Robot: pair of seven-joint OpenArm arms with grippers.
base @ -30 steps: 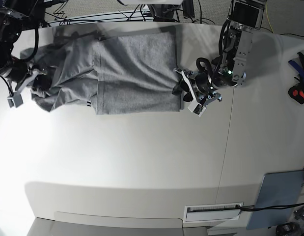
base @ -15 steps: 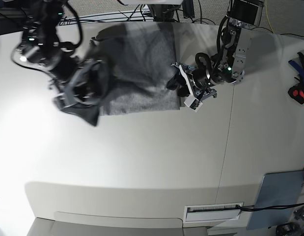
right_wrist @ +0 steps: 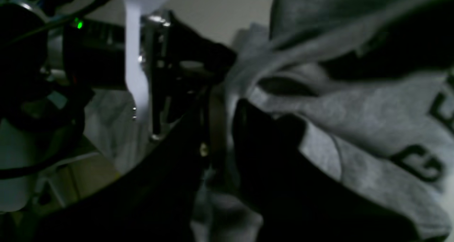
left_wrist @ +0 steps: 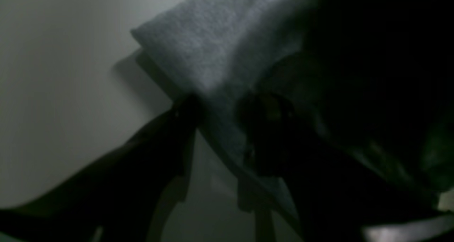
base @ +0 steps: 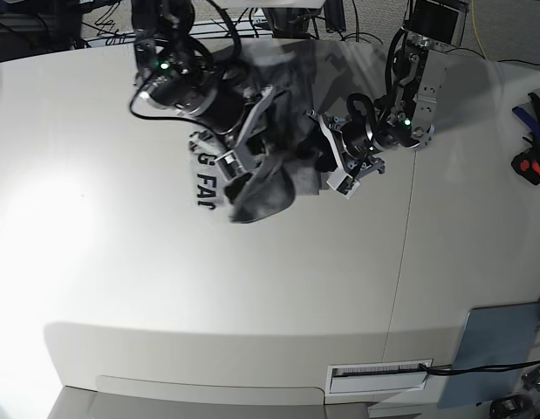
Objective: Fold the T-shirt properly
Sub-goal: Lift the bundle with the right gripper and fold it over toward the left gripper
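The heather-grey T-shirt (base: 265, 196) is bunched and lifted at the back middle of the table, with black lettering (base: 202, 179) showing on its underside. My right gripper (base: 261, 153) is shut on a fold of it; in the right wrist view the dark fingers (right_wrist: 262, 139) pinch grey cloth (right_wrist: 354, 114) at the gripper (right_wrist: 221, 114). My left gripper (base: 322, 153) sits low at the shirt's right edge. In the left wrist view it (left_wrist: 223, 107) stands open, its fingers astride the shirt's folded edge (left_wrist: 212, 39).
The white table (base: 252, 288) stretches toward the front. Red and blue handled tools (base: 529, 144) lie at the right edge. A grey-blue pad (base: 496, 349) and a white labelled slot (base: 379, 377) sit at the front right. Cables run along the back.
My right arm has swept from the far left across to the middle, carrying the shirt's left end up and over the right half, and the lettering now shows. The left gripper has barely moved.
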